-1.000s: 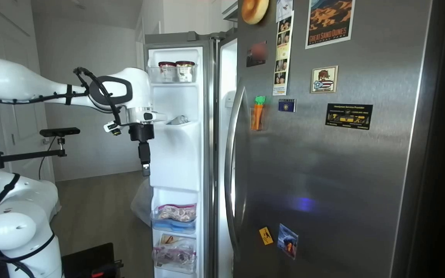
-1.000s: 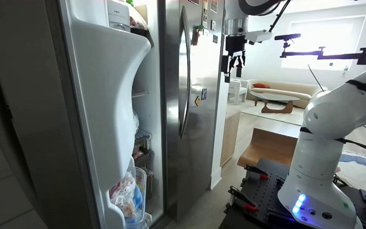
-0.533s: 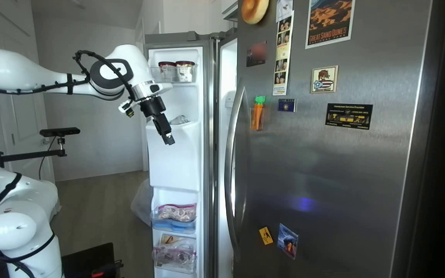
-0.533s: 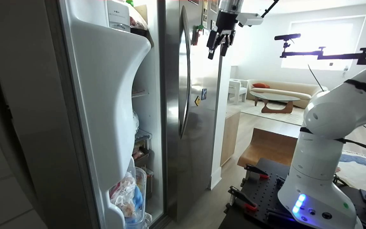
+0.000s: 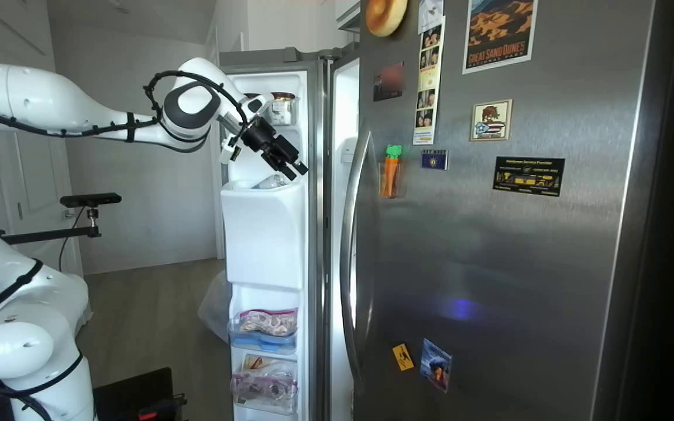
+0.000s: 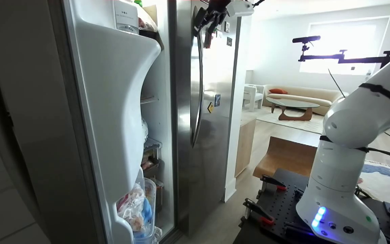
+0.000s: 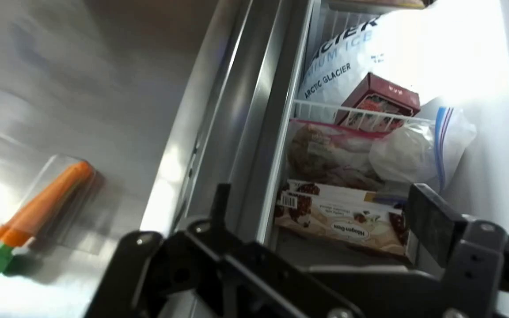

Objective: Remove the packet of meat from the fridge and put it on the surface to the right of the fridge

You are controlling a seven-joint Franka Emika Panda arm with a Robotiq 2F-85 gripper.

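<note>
The steel fridge (image 5: pixel 518 263) shows in both exterior views (image 6: pixel 210 162), its narrow door open. My gripper (image 5: pixel 297 173) is raised and tilted toward the open compartment; in an exterior view it is in front of the handle top (image 6: pixel 204 32). In the wrist view its fingers (image 7: pixel 320 192) are wide apart with nothing between them. Beyond them, a clear bag with a pink seal (image 7: pixel 332 154) holds pinkish-brown chunks. A knotted meat bag does not clearly show, and I cannot tell whether this one is the packet. A low wooden cabinet (image 6: pixel 245 145) stands beside the fridge.
Around the bag are an ice cream box (image 7: pixel 345 216), a white bag with blue seal (image 7: pixel 407 152), a red box (image 7: pixel 385 97), an ice bag (image 7: pixel 347 57) and a wire rail. The open door (image 5: pixel 264 234) has bins with bags (image 6: pixel 132 206). The handle (image 5: pixel 348 257) sticks out.
The arm has risen and moved toward the fridge's open compartment. The gripper has swung from pointing straight down to pointing obliquely inward, and its fingers stay apart.
</note>
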